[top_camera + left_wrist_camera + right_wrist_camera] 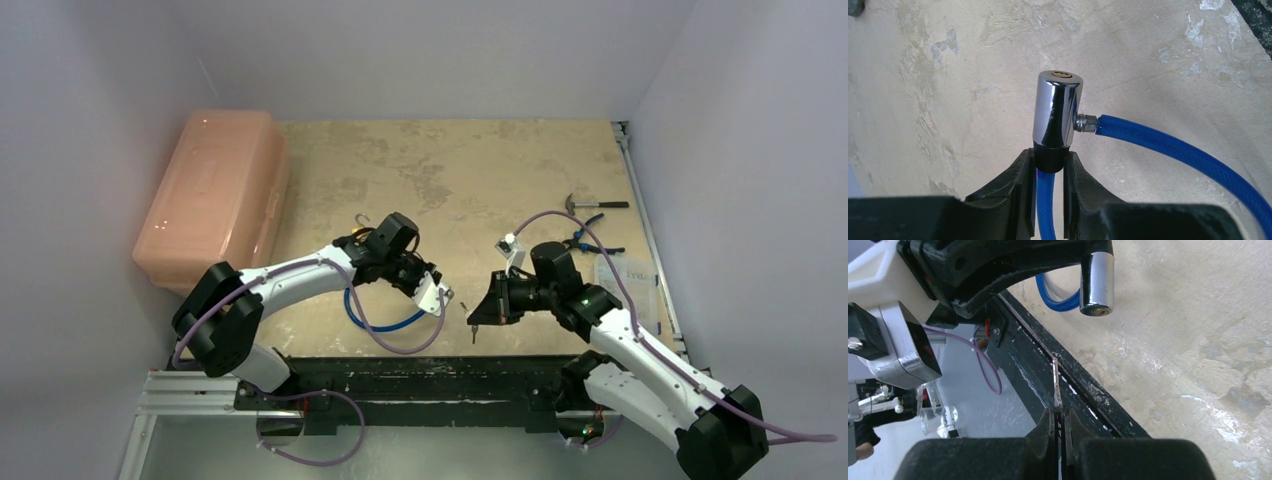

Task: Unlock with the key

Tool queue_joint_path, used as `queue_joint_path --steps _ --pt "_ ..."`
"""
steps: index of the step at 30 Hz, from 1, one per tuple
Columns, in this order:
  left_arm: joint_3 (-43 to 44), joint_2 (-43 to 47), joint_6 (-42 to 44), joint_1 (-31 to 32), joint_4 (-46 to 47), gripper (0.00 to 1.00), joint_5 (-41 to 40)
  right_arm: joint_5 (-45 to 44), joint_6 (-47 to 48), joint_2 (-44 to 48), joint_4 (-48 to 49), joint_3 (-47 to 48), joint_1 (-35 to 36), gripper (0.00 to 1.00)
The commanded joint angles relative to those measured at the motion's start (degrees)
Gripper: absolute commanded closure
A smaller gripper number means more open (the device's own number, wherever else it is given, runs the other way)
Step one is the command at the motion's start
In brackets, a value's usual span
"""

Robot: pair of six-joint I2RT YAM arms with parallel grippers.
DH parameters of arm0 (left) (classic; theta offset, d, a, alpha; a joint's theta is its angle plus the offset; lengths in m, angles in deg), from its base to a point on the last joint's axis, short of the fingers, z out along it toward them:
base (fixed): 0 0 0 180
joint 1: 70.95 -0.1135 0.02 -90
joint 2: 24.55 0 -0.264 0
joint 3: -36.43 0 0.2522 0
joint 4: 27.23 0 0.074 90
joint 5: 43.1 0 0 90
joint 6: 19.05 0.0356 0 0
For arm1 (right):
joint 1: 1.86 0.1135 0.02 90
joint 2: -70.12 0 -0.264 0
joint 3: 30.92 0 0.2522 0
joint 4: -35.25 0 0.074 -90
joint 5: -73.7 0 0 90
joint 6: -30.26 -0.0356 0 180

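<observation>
My left gripper (1049,162) is shut on the black base of a chrome cable lock cylinder (1056,110), which stands out beyond the fingers with its brass keyhole (1061,74) at the far end. A blue cable (1178,150) loops out of its side. My right gripper (1060,415) is shut on a thin silver key (1056,382) whose blade sticks out ahead. In the right wrist view the lock (1096,282) hangs above and right of the key tip, apart from it, keyhole facing the camera. In the top view the left gripper (440,297) and the right gripper (478,315) face each other near the table's front edge.
A pink plastic box (215,195) lies at the far left. A hammer (590,203), pliers (592,243) and a clear bag (625,285) lie at the right edge. A black rail (420,375) runs along the near edge, just below the key.
</observation>
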Motion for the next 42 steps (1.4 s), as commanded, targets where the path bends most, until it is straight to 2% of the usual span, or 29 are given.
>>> queue_joint_path --steps 1,9,42 --pt "-2.3 3.9 -2.4 1.1 7.4 1.0 3.1 3.4 1.7 -1.4 0.2 3.4 -0.3 1.0" --pt "-5.2 7.6 -4.6 2.4 11.7 1.0 1.8 3.6 2.4 -4.8 0.5 3.9 -0.3 1.0" --pt "-5.3 8.9 -3.7 2.7 10.4 1.0 1.6 0.9 2.0 -8.2 3.3 4.8 -0.3 1.0"
